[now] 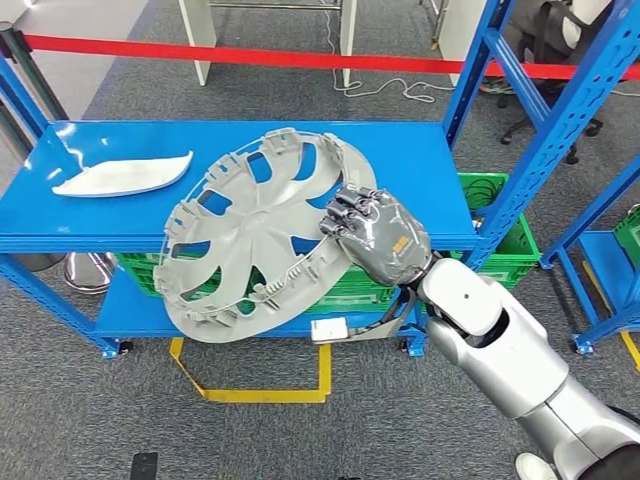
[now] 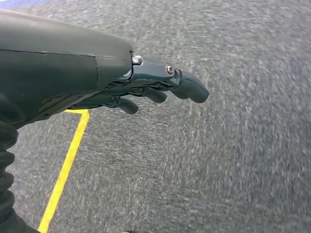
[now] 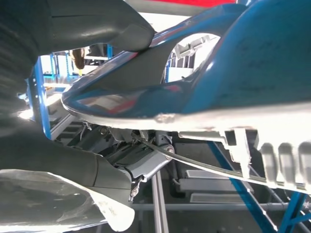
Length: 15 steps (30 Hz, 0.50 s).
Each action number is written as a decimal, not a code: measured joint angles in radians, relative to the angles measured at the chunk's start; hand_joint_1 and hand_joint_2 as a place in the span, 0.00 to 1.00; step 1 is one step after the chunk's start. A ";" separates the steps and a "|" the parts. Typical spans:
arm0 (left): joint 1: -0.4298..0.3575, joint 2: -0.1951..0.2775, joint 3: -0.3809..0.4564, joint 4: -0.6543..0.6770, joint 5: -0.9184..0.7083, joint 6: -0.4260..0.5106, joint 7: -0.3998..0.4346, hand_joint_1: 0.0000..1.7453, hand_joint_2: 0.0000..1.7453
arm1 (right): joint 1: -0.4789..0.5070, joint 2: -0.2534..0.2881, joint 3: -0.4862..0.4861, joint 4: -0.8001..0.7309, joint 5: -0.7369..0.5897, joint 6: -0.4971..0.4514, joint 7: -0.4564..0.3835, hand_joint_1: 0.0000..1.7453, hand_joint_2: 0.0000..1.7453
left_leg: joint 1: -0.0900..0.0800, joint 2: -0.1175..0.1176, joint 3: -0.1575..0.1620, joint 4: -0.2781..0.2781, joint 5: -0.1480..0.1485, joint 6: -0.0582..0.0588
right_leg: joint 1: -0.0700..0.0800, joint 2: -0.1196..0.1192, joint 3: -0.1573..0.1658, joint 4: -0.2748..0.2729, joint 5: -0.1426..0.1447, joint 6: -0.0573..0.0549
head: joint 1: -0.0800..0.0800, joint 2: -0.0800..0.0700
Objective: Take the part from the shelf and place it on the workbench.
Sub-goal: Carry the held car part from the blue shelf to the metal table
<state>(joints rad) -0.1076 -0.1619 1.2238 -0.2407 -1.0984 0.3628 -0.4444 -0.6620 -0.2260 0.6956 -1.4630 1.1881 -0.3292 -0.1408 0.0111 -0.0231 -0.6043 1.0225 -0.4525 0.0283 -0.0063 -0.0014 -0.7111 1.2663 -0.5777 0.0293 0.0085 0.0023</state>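
A large grey wheel cover (image 1: 256,235) with curved spokes is tilted over the front edge of the blue shelf (image 1: 226,215), its lower rim hanging in front of the shelf. My right hand (image 1: 376,236) grips its right rim, fingers over the edge. In the right wrist view the cover's rim (image 3: 234,116) runs close across the picture, with my thumb (image 3: 92,24) on one side and fingers (image 3: 55,165) on the other. My left hand (image 2: 157,87) hangs over the grey carpet with fingers stretched out and nothing in it.
A white curved trim piece (image 1: 124,175) lies on the shelf's left part. Green crates (image 1: 498,215) sit on the lower shelf level. Blue rack uprights (image 1: 543,130) stand at the right. Yellow floor tape (image 1: 256,392) marks the carpet, and a red barrier strip (image 1: 226,55) is strung behind the rack.
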 joint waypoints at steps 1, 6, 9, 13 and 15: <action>0.000 0.000 0.000 0.000 0.000 0.000 -0.002 0.00 1.00 | 0.000 0.000 0.001 0.000 0.000 0.001 0.000 1.00 1.00 | 0.000 -0.007 0.000 0.000 0.001 -0.001 | 0.000 0.007 0.034 -0.065 0.037 -0.004 | 0.000 0.000; -0.003 -0.002 0.000 0.000 0.000 0.000 -0.011 0.00 1.00 | -0.007 -0.003 0.002 -0.002 0.001 0.001 0.001 1.00 1.00 | 0.001 -0.037 -0.016 0.003 0.012 -0.024 | 0.002 0.038 0.133 -0.251 0.090 -0.017 | -0.001 0.000; -0.001 0.000 0.000 0.000 0.000 0.003 -0.012 0.00 1.00 | -0.009 -0.008 0.002 -0.005 0.002 0.001 0.002 1.00 1.00 | 0.001 -0.030 -0.031 0.033 -0.010 -0.039 | -0.005 0.014 0.139 -0.262 0.097 -0.030 | -0.005 0.000; -0.001 0.001 0.000 0.000 0.001 0.005 -0.013 0.00 1.00 | -0.011 -0.020 -0.001 -0.007 0.000 0.001 0.005 1.00 1.00 | 0.001 0.008 -0.125 0.249 -0.108 -0.053 | -0.005 -0.021 0.141 -0.265 0.098 -0.038 | -0.010 0.000; 0.001 0.001 0.000 0.000 0.001 0.006 -0.013 0.00 1.00 | -0.011 -0.027 -0.002 -0.008 -0.001 0.001 0.006 1.00 1.00 | 0.002 0.012 -0.128 0.260 -0.092 -0.054 | -0.004 -0.038 0.141 -0.264 0.097 -0.039 | -0.011 0.000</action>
<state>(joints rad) -0.1068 -0.1614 1.2238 -0.2403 -1.0971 0.3687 -0.4570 -0.6732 -0.2527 0.6936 -1.4712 1.1874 -0.3281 -0.1351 0.0128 -0.0116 -0.7320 1.2824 -0.5441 -0.0261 -0.0105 -0.0392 -0.5700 1.0024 -0.4811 -0.0095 -0.0023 0.0023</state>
